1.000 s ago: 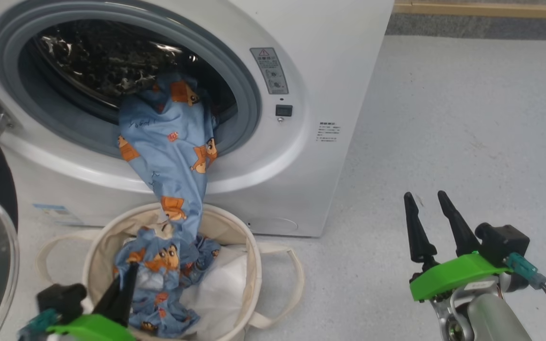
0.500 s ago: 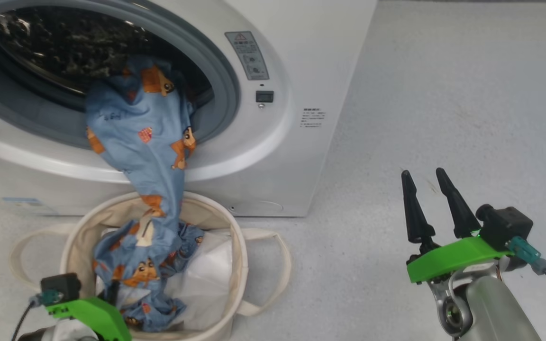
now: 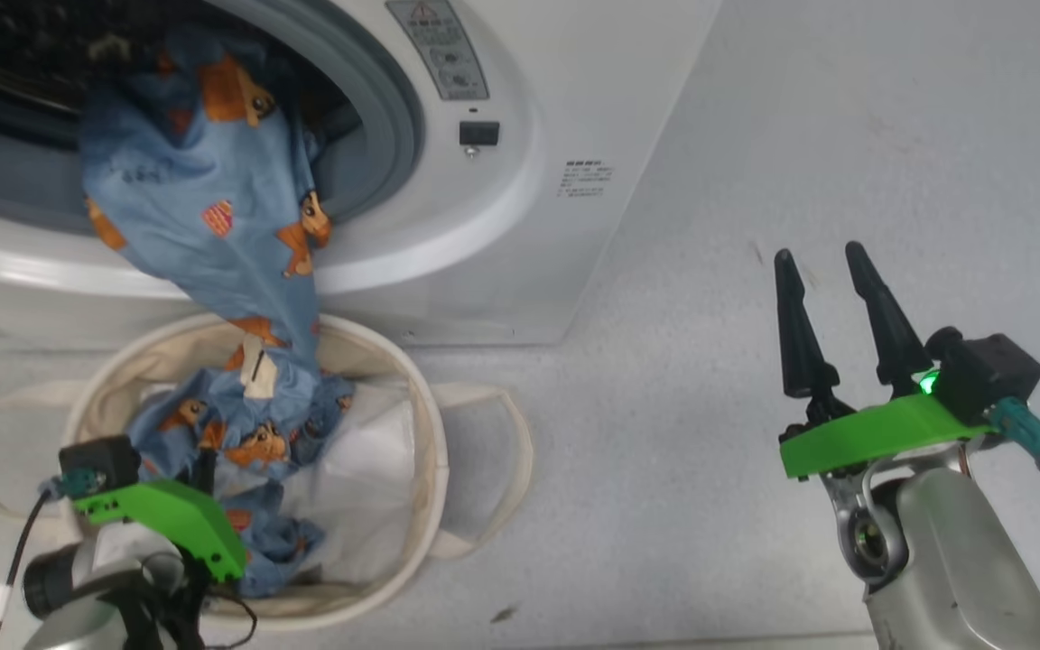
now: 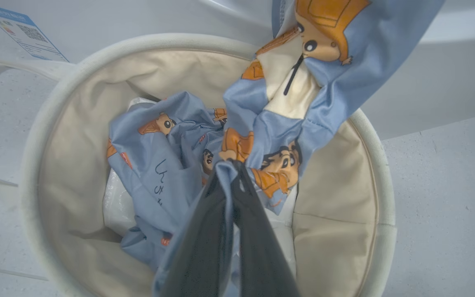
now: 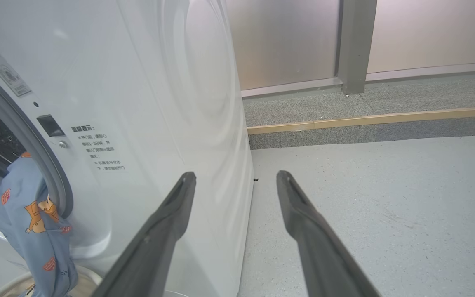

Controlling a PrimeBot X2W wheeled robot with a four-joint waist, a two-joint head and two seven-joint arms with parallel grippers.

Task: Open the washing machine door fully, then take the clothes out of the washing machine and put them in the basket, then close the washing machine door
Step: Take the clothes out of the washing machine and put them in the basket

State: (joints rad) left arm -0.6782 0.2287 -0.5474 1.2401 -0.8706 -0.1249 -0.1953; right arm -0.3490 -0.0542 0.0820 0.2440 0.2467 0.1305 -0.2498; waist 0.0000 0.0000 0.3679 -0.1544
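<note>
The left gripper (image 4: pixel 230 167) reaches down into the basket (image 3: pixel 434 433), its fingers pressed together on a fold of the clothes (image 3: pixel 204 208). The clothes run as one long strand. The lower end is bunched inside the basket, the middle rises over the basket's far rim, and the upper end hangs from the mouth of the washer (image 3: pixel 574 108), just behind and above the basket. By my reckoning the cloth is about half transferred.

To do this step well, the gripper should hold its pinch and draw the fabric down and toward the basket's near side until the tail slips off the grey ring (image 3: pixel 398 135). It should let go now, while the upper end still hangs from the washer. Too sideways a pull could drag or tip the basket, which looks like light canvas. Releasing now will leave the tail draped over the rim. The cloth looks soft and should slide freely.

Inside the basket, under the blue cloth and to its right, lies a white sheet (image 3: pixel 366 460). The two cover most of the basket's bottom.

Well to the right of the basket, over the floor (image 3: pixel 664 451), the right gripper (image 3: pixel 819 253) has its fingers parted with nothing between them.
</note>
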